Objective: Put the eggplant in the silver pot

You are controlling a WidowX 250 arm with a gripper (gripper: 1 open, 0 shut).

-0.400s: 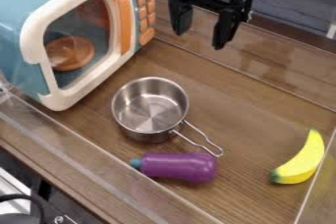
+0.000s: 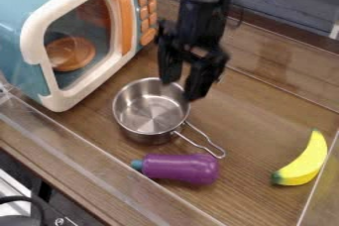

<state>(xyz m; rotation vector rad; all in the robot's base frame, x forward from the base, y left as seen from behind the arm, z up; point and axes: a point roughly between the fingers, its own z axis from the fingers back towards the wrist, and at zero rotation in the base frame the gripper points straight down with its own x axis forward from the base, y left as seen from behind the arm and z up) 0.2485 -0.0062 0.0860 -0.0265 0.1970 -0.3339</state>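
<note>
A silver pot (image 2: 149,108) is seen just left of and below the open, empty fingers (image 2: 169,68) of the gripper (image 2: 189,76). The eggplant (image 2: 180,168) lies lower, ungrasped. The approach is judged underway; descent toward the eggplant is needed next.

arm: reaching down from above | pincer (image 2: 189,74): pointing down, jaws parted, empty

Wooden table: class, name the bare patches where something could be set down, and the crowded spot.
Free: between the pot and banana; also the near left corner beside the eggplant. Crowded: between the toy microwave and pot, where the fingers hang.
</note>
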